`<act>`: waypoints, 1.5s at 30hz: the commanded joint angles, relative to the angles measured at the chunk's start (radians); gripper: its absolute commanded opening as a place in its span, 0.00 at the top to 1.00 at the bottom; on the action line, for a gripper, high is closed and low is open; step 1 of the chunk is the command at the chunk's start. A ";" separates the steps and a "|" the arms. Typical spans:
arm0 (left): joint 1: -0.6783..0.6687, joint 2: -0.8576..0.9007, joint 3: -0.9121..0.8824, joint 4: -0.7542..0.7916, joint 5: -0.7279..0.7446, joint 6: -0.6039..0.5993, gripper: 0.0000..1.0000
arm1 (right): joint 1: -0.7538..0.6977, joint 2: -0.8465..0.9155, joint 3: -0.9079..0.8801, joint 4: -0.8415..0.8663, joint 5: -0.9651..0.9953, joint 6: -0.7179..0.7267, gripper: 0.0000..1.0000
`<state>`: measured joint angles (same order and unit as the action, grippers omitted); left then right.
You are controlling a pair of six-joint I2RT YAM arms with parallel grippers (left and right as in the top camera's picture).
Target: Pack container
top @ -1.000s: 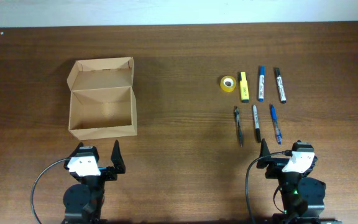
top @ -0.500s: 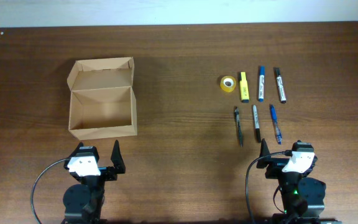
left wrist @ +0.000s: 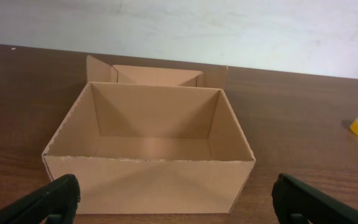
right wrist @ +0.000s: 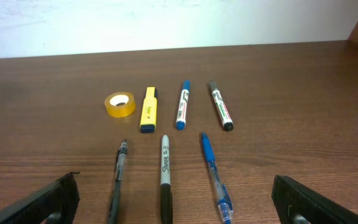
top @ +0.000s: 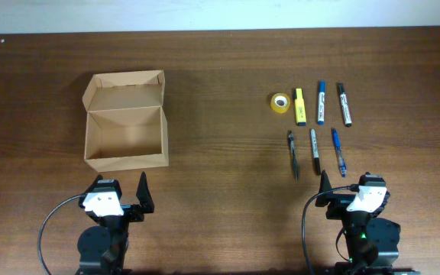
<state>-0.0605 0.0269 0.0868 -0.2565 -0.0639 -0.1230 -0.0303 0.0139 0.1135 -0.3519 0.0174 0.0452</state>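
Plainly unstarted, by judgement: the container (top: 125,130), a small tan-brown cardboard box, holds nothing, and every item that could go into it lies outside on the tabletop (top: 220,69). Location: left half of the tabletop, directly ahead of the left jaws and well apart from the goods. Condition: upright and open, with the hinged lid flap thrown back behind the far wall and its side tabs raised. The left wrist view shows a bare floor and four plain inner walls. The top rim has a fine serrated cut, the corners are square, and no tears or marks are visible. Outstanding, by judgement: all of the loading, and probably folding the lid down afterwards. Candidate contents, seven pieces in two rows on the right half, none touching another. Far row, starting from the container's side: a yellow tape roll (top: 280,102), a yellow highlighter (top: 299,106), a blue marker (top: 321,102), a black marker (top: 344,105). Near row, in the same order: a black pen (top: 292,153), a grey-barrelled marker (top: 314,151), a blue pen (top: 338,151). All six writing pieces lie lengthwise, pointing away from the arms. Left jaws: spread wide, holding nothing, at the near edge facing the container's front wall. Right jaws: likewise spread wide and holding nothing, at the near edge just short of the near row.
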 commanded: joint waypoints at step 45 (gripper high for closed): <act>-0.002 0.421 0.432 -0.290 0.083 -0.018 0.00 | -0.007 -0.011 -0.008 0.005 0.092 -0.119 0.01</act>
<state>-0.0605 0.3107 0.3882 -0.5011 0.0113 -0.1318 -0.0303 0.0139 0.1135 -0.3511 0.0868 -0.0635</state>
